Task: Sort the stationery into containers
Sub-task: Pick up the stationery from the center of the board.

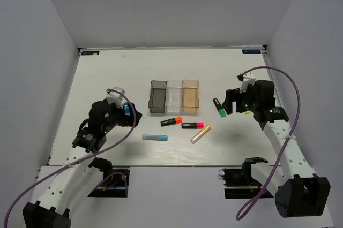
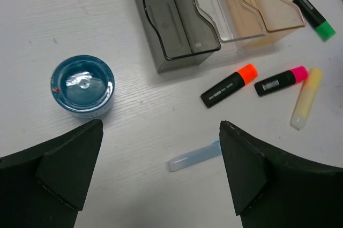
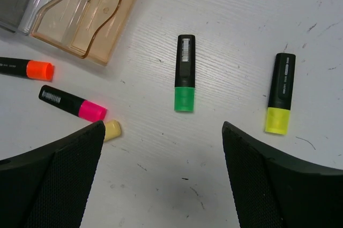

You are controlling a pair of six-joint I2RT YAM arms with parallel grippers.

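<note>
Three bins stand in a row: dark grey (image 1: 157, 97) (image 2: 177, 22), clear (image 1: 174, 97) (image 2: 217, 8) and tan (image 1: 191, 97) (image 3: 88, 11). In front lie an orange highlighter (image 1: 171, 121) (image 2: 229, 85), a pink highlighter (image 1: 192, 125) (image 2: 281, 81), a pale yellow stick (image 1: 200, 134) (image 2: 306, 98) and a light-blue stick (image 1: 155, 137) (image 2: 194, 156). A blue roll (image 1: 126, 108) (image 2: 82, 85) sits by my left gripper (image 1: 128, 115) (image 2: 159, 126), which is open and empty above the table. My right gripper (image 1: 233, 102) (image 3: 163, 126) is open and empty above a green highlighter (image 1: 219, 107) (image 3: 185, 73).
A black highlighter with a yellow end (image 3: 281, 93) lies right of the green one in the right wrist view. White walls close in the table on the left, back and right. The arms' cables loop at both sides.
</note>
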